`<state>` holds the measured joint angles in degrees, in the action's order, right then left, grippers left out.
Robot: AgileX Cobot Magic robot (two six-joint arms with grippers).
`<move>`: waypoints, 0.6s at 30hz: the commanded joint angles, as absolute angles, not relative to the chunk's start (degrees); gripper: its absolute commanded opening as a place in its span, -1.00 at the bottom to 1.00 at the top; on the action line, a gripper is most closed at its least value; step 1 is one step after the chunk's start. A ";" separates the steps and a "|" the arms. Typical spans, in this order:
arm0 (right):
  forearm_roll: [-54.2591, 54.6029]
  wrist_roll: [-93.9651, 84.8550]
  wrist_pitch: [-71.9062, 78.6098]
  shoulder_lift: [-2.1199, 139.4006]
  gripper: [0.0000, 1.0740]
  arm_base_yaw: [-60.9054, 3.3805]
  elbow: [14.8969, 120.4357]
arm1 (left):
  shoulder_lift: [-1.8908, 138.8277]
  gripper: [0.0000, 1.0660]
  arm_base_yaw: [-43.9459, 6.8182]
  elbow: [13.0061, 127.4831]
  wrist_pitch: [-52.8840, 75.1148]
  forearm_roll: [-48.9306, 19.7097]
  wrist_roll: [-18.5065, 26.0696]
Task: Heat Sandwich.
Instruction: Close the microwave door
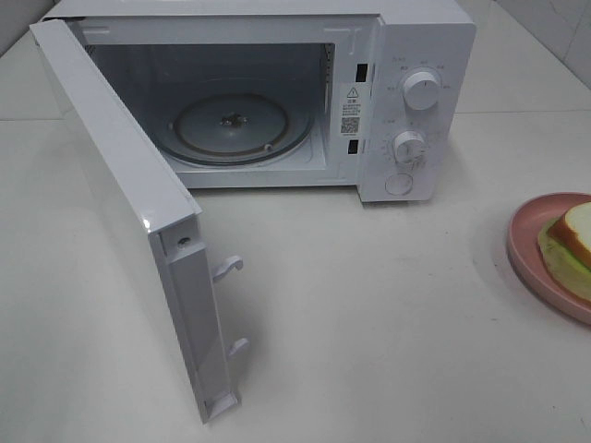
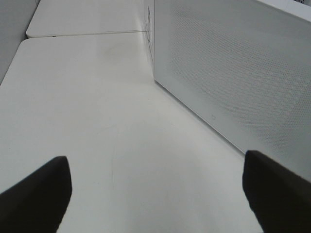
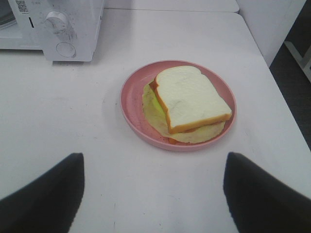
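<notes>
in the high view neither arm shows, and the pink plate [image 1: 545, 254] is cut off by the right edge, so only a slice of the sandwich [image 1: 577, 235] on it can be seen there. the microwave [image 1: 416, 101] stands at the back of the white table [image 1: 369, 323] with its door [image 1: 138, 231] swung wide toward the camera; the glass turntable [image 1: 235, 125] inside is bare, though the back of the cavity is dim and hard to read. the dial markings are too small to make out.

the left gripper [image 2: 155, 194] shows only as two dark fingertips at the frame's lower corners — spread wide, nothing between them, over bare table just beside the perforated face of the open door [image 2: 233, 73].

the right gripper [image 3: 153, 194] is likewise spread, its fingers [image 3: 43, 199] cut off by the frame, holding and touching nothing. the sandwich [image 3: 189, 99] lies flat on the plate [image 3: 133, 104] a little beyond the fingertips — white bread on top, tan crust, green leaf poking out underneath. the plate sits on the table to the right of the microwave's control panel [image 3: 68, 29], apart from it.
</notes>
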<state>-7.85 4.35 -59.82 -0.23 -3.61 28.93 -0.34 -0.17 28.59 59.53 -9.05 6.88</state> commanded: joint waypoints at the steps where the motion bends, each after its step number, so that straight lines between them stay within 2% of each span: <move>1: -7.79 3.90 -59.53 -1.72 0.42 -3.27 28.88 | -1.43 0.68 -0.06 28.36 59.36 -9.17 6.59; 18: -7.79 3.90 -59.53 -1.72 0.42 -3.27 28.88 | -1.43 0.68 -0.06 28.36 59.36 -9.22 6.59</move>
